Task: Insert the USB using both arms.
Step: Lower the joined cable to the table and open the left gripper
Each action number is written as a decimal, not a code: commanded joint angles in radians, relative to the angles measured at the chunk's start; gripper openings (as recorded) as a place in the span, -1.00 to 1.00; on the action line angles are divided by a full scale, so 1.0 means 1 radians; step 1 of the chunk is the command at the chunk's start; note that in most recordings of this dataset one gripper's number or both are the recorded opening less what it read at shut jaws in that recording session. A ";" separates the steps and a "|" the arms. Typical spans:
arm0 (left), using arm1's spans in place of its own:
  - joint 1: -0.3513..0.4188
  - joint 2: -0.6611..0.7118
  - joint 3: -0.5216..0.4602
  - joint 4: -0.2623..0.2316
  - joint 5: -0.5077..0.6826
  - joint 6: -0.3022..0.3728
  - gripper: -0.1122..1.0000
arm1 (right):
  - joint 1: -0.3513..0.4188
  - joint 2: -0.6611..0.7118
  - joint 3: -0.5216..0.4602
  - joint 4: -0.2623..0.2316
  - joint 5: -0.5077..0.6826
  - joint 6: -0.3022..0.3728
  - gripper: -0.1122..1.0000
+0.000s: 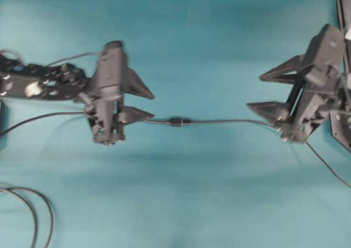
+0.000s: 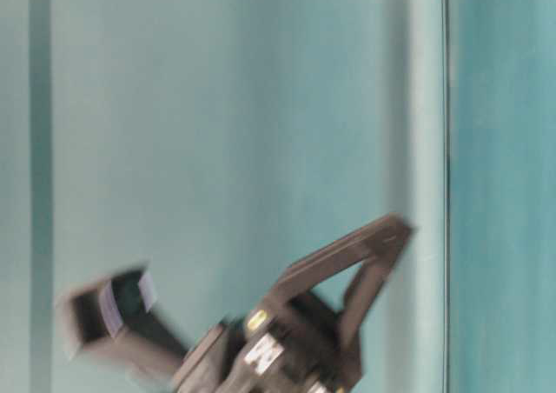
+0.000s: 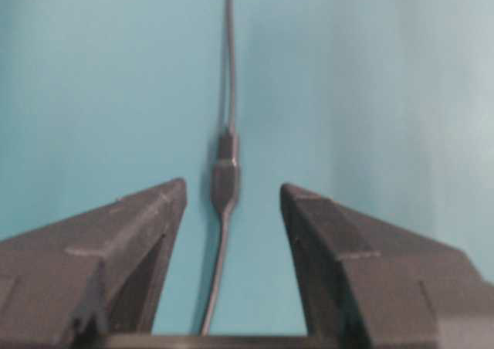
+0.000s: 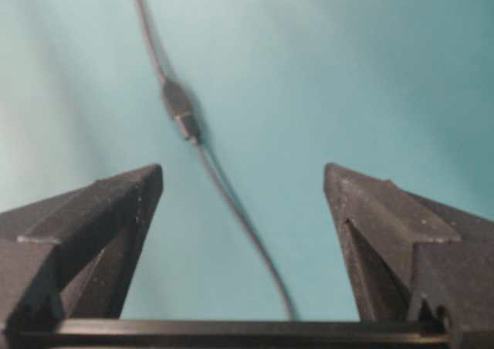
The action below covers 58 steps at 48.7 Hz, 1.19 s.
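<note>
On a teal tabletop (image 1: 219,34) that fills the overhead view, 2 black arms face each other. L arm (image 1: 38,83) comes in from the L edge, R arm (image 1: 329,94) from the R edge, well apart. L gripper (image 1: 140,102) points R w/ its 2 triangular fingers spread wide and nothing between them; the lower fingertip sits just above the cable. R gripper (image 1: 263,91) points L, fingers also spread wide, holding nothing.

Between the 2 grippers a thin dark cable (image 1: 230,122) lies nearly straight on the table. At its middle sits the USB (image 1: 180,122), mated w/ the socket end as 1 short dark lump; no silver tip shows. It lies nearer the L gripper, apart from both.

L wrist cam: USB joint (image 3: 225,179) lies just beyond the gap between the fingertips. R wrist cam: it sits farther off, up-left (image 4: 179,111).

Looped dark cables (image 1: 33,215) lie at lower L. Table-level view is blurred; only part of 1 gripper shows, which one I can't tell.
</note>
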 commanded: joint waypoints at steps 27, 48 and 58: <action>-0.109 -0.611 0.397 -0.005 -0.359 0.002 0.73 | -0.098 -0.402 0.186 -0.009 -0.091 -0.345 0.75; -0.081 -0.821 0.541 -0.002 -0.319 0.087 0.71 | -0.117 -0.405 0.259 -0.009 -0.135 -0.339 0.75; -0.043 -0.854 0.561 -0.002 -0.319 0.104 0.71 | -0.140 -0.433 0.276 -0.009 -0.141 -0.345 0.75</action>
